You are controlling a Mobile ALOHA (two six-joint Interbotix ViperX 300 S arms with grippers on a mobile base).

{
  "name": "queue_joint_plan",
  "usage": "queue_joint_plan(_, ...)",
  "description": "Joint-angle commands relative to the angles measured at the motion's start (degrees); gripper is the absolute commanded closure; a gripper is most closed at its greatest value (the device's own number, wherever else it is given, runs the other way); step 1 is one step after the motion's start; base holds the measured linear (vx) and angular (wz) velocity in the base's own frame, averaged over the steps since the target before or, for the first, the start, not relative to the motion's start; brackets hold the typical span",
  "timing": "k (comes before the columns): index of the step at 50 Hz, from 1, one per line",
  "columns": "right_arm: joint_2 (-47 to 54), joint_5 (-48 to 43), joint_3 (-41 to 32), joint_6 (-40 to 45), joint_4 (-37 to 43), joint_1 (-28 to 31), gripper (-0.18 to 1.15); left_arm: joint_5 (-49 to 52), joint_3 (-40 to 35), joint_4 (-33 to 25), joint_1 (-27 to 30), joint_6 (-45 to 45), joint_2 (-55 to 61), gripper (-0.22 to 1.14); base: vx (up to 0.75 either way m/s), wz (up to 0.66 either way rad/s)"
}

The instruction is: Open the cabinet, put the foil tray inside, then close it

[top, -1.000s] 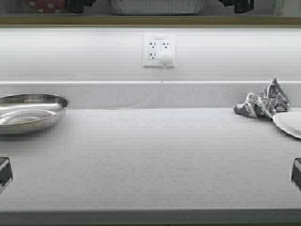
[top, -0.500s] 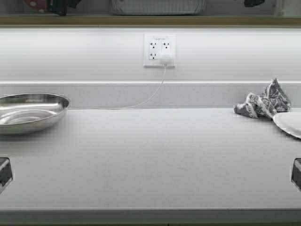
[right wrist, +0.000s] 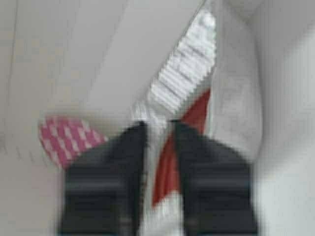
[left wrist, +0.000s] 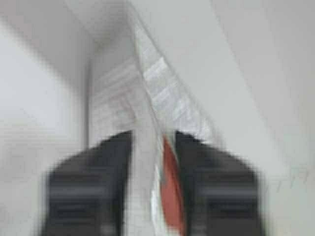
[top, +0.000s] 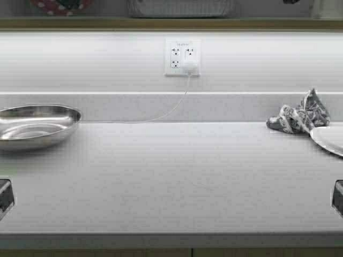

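Note:
The foil tray (top: 179, 7) sits inside the cabinet, above its tan bottom edge (top: 107, 23), at the top of the high view. My left gripper (left wrist: 152, 140) is closing on the tray's rim (left wrist: 142, 147), with ribbed foil (left wrist: 167, 93) running ahead of it. My right gripper (right wrist: 158, 129) is closing on the tray's rim at the other end, beside its ribbed side (right wrist: 184, 73). A red patch shows by the rim in both wrist views. Only the tops of the lower cabinet doors are in view. Only a dark sliver of the right arm (top: 292, 1) shows in the high view.
A steel bowl (top: 35, 126) stands at the counter's left. A patterned cloth (top: 300, 115) and a white plate (top: 328, 138) lie at the right. A wall outlet with a white cord (top: 182, 56) is on the backsplash. A pink spotted thing (top: 59, 5) sits in the cabinet left of the tray.
Both grippers have moved at the top of the high view; the left one has gone from it. The whole scene has shifted slightly, so the robot has moved a little.

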Motion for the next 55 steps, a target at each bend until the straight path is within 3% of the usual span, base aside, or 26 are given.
queue_joint_plan(1,-5.45,-0.35,3.78,-5.62,-2.99,1.85,1.04,0.88,3.16,1.67,-1.93,4.75,-4.57,1.05,-0.08,0.00)
queue_joint_plan(3,-6.50,-0.18,4.83,-7.47,-3.34,2.20,1.03,1.32,4.48,1.67,-2.72,7.21,-5.71,1.06,-0.09,-0.01)
queue_joint_plan(9,-10.99,6.24,8.96,-18.19,-3.52,3.87,0.84,2.64,8.53,1.58,-4.83,17.14,-8.96,0.82,-0.11,-0.02)
queue_joint_plan(16,-14.06,20.57,9.93,-33.57,-2.11,7.47,0.89,5.71,12.22,-2.02,-6.94,30.76,-11.60,0.86,-0.15,-0.06)
queue_joint_plan(21,-15.21,23.82,10.55,-42.63,1.05,9.05,0.89,6.50,14.94,-6.68,-8.09,38.76,-12.57,0.86,-0.18,-0.08)
queue_joint_plan(34,-15.12,23.55,13.45,-52.47,4.75,9.05,0.89,7.21,18.37,-15.82,-8.26,55.81,-12.39,0.86,-0.17,0.00)
queue_joint_plan(40,-13.89,16.52,17.14,-53.44,6.06,8.09,0.89,7.65,18.72,-17.58,-8.26,60.29,-12.30,0.86,-0.19,0.08)
queue_joint_plan(47,-11.51,5.89,22.76,-58.10,17.05,5.19,0.89,7.12,18.72,-18.02,-8.26,60.47,-11.16,0.86,-0.21,0.11)
queue_joint_plan(55,-12.39,3.52,26.54,-72.60,28.65,5.89,0.89,4.66,20.04,-17.84,-8.26,60.73,-9.67,0.86,-0.22,0.09)
